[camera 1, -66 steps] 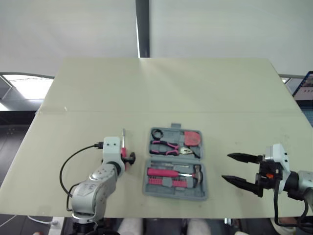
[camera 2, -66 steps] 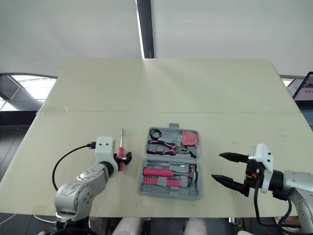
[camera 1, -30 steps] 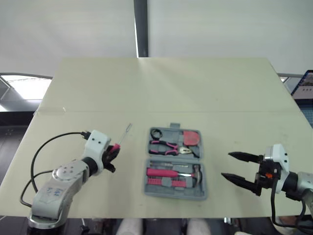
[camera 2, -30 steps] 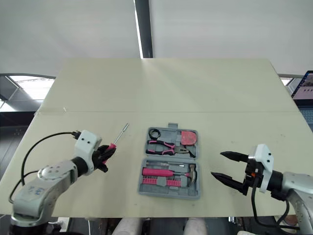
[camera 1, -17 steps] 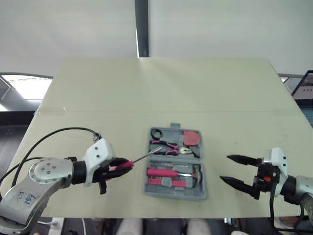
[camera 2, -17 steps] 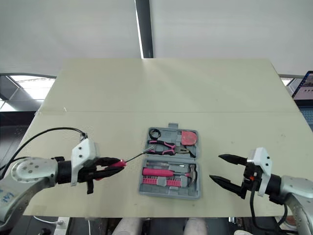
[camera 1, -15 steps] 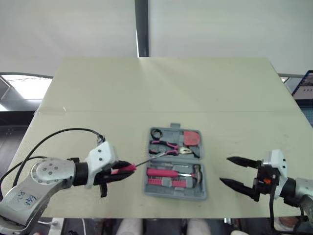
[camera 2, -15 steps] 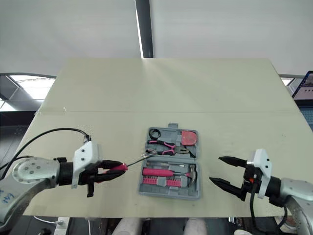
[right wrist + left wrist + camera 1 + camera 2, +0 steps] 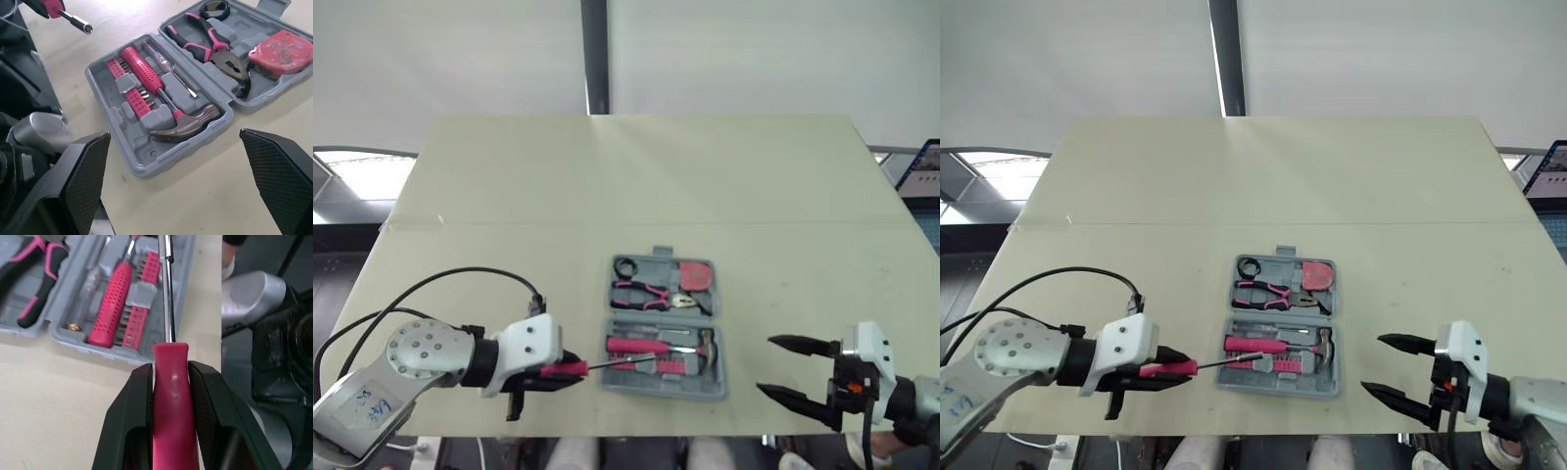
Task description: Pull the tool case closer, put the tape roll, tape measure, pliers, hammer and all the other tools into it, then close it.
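Note:
The grey tool case (image 9: 720, 384) lies open near the table's front edge. Its far half holds the black tape roll (image 9: 627, 267), pink tape measure (image 9: 697, 276) and pliers (image 9: 651, 292). Its near half holds the hammer (image 9: 183, 126), a clear-handled driver (image 9: 636, 345) and bits. My left gripper (image 9: 570, 369) is shut on the pink handle of a screwdriver (image 9: 171, 396), left of the case. The steel shaft (image 9: 167, 293) points right, over the case's near half. My right gripper (image 9: 765, 365) hangs open and holds nothing, to the right of the case by the front edge.
The table (image 9: 636, 176) is bare beyond the case. A black cable (image 9: 431, 289) loops from my left arm over the table's left front corner. The front edge runs just below the case and both grippers.
My left arm swung toward the front edge and turned the screwdriver from pointing away to pointing right over the case. The right gripper sank slightly toward the front edge, still open.

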